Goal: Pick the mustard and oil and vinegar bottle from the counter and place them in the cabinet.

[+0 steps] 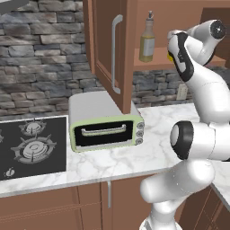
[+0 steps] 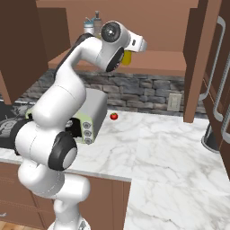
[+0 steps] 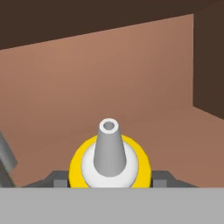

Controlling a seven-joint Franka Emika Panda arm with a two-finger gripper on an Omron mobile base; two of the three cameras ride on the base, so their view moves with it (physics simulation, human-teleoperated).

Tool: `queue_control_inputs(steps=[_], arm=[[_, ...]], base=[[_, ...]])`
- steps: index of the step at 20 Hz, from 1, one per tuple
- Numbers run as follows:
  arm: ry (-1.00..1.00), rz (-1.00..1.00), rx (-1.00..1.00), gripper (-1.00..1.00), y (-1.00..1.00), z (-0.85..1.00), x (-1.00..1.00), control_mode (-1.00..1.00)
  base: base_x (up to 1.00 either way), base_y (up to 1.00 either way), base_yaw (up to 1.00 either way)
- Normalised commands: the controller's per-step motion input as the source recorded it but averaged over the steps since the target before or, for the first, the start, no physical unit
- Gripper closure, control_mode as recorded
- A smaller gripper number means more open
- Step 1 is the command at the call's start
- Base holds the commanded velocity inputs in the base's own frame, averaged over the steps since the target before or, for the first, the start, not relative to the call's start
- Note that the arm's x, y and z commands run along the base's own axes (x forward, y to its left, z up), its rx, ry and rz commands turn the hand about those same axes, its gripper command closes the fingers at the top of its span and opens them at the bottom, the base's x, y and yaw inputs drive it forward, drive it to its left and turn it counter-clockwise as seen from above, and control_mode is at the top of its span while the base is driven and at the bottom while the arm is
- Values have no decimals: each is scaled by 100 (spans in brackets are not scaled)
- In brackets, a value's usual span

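My gripper (image 3: 109, 183) is shut on the mustard (image 3: 109, 164), a yellow squeeze bottle whose pale nozzle points at the camera. In the right base view the mustard (image 2: 128, 57) sits under the white hand, inside the open cabinet (image 2: 155, 60) just above its shelf; whether it touches the shelf I cannot tell. A sliver of yellow mustard (image 1: 170, 56) shows behind the wrist. The oil and vinegar bottle (image 1: 147, 39) stands upright on the cabinet shelf (image 1: 157, 64), left of the hand. Its dark top (image 2: 96, 19) peeks above the arm. Below lies the marble counter (image 1: 112, 161).
The cabinet door (image 1: 108, 45) with its silver bar handle hangs open on the left. A green toaster oven (image 1: 105, 128) and a gas hob (image 1: 31, 143) sit on the counter. A small tomato (image 2: 114, 116) lies near the stone wall. More tall doors (image 2: 215, 67) stand at the right.
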Motion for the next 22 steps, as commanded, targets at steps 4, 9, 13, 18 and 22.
queue_control_inputs(steps=[4,9,13,18,22], arm=[[0,0,0,100,0,0,29,-100],[1,0,0,100,0,-3,26,-100],[3,0,0,100,0,-7,23,-100],[4,0,-1,100,0,-9,21,-100],[4,0,0,100,0,-25,17,-100]], base=[[0,0,0],[0,0,0],[0,0,0],[0,0,0],[0,0,0]])
